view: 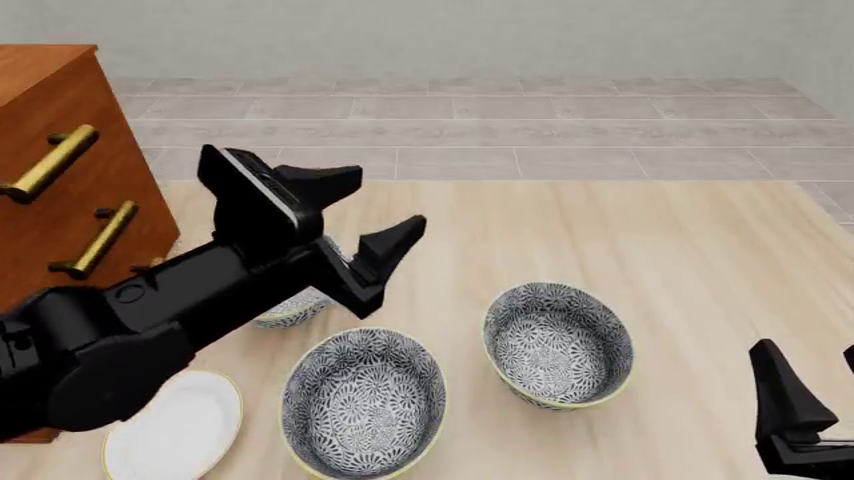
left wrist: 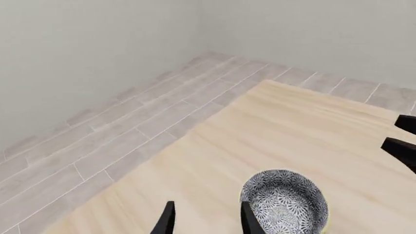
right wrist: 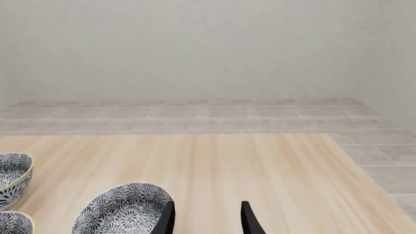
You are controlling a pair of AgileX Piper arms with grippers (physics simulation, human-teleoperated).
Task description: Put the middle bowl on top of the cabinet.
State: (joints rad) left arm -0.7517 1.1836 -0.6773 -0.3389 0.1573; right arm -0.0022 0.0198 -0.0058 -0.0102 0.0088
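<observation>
Three floral bowls stand on the table in the front view. The middle bowl (view: 363, 400) is nearest the front edge, between a left bowl (view: 296, 308) half hidden behind my left arm and a right bowl (view: 558, 343). The orange-brown cabinet (view: 54, 160) rises at the far left. My left gripper (view: 380, 205) hangs open and empty above the table. In the left wrist view its fingers (left wrist: 250, 219) sit beside one bowl (left wrist: 286, 202). My right gripper (view: 814, 385) is open and empty at the front right, apart from the bowls.
A flat white plate (view: 174, 425) lies at the front left by the cabinet's foot. The cabinet's drawers carry brass bar handles (view: 51, 162). The right wrist view shows the right bowl (right wrist: 123, 209), two more bowl edges at its left, and bare tabletop (right wrist: 260, 165).
</observation>
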